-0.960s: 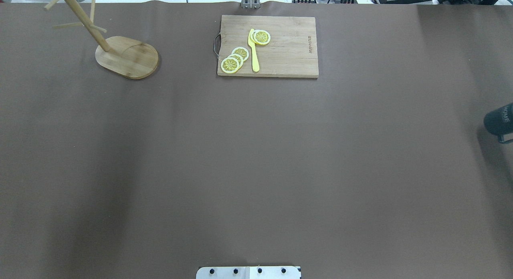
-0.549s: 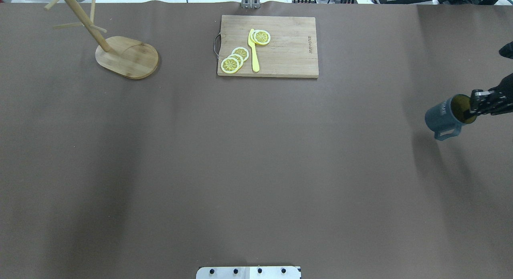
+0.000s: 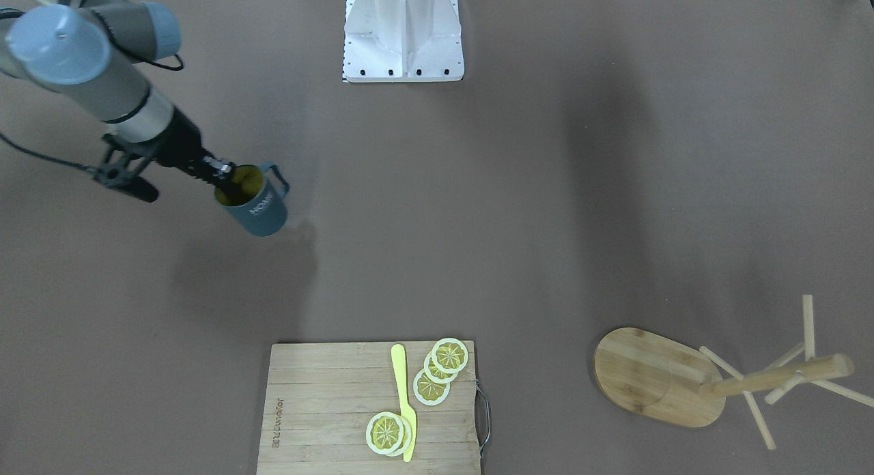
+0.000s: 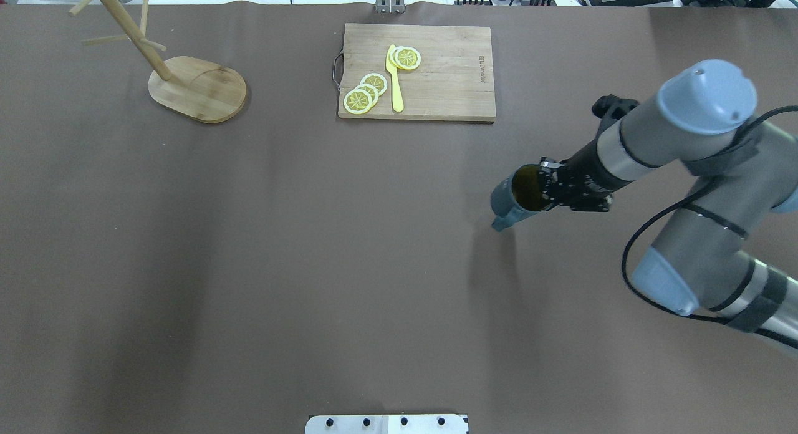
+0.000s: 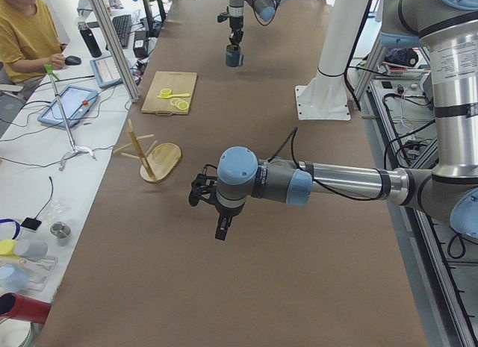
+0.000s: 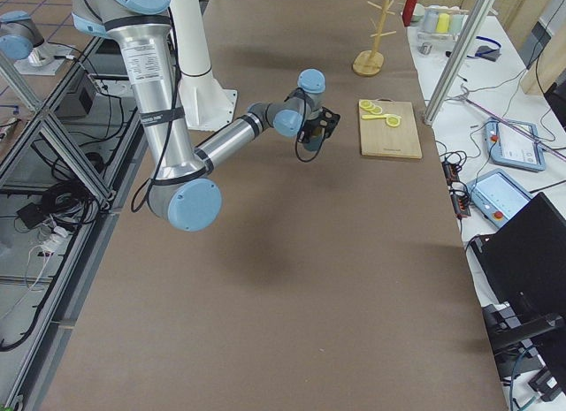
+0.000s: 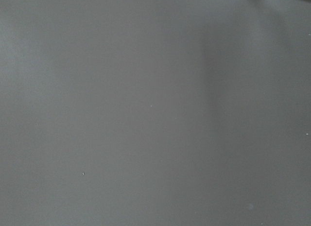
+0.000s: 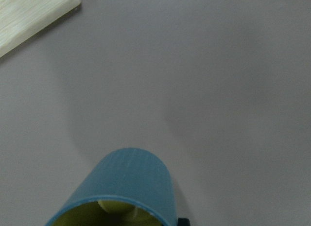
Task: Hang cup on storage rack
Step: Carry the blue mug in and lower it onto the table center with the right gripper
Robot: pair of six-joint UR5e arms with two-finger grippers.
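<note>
The dark teal-blue cup (image 4: pixel 504 201) with yellow inside hangs tilted above the brown table, right of centre; it also shows in the front view (image 3: pixel 263 212) and the right wrist view (image 8: pixel 131 180). My right gripper (image 4: pixel 548 188) is shut on the cup's rim, one finger inside. The bamboo storage rack (image 4: pixel 198 89) stands at the far left corner, far from the cup, its pegs bare; the front view shows it too (image 3: pixel 655 376). My left gripper (image 5: pixel 222 229) shows only in the exterior left view, above the table's left end; I cannot tell whether it is open or shut.
A rectangular wooden cutting board (image 4: pixel 449 85) with lemon slices (image 4: pixel 365 92) and a yellow knife (image 4: pixel 394 78) lies at the far middle, between cup and rack. The robot's base plate (image 4: pixel 386 423) is at the near edge. Brown cloth covers the table.
My right arm has swept in from the right edge toward the table's middle, carrying the cup leftward. The rack and board have not moved.
</note>
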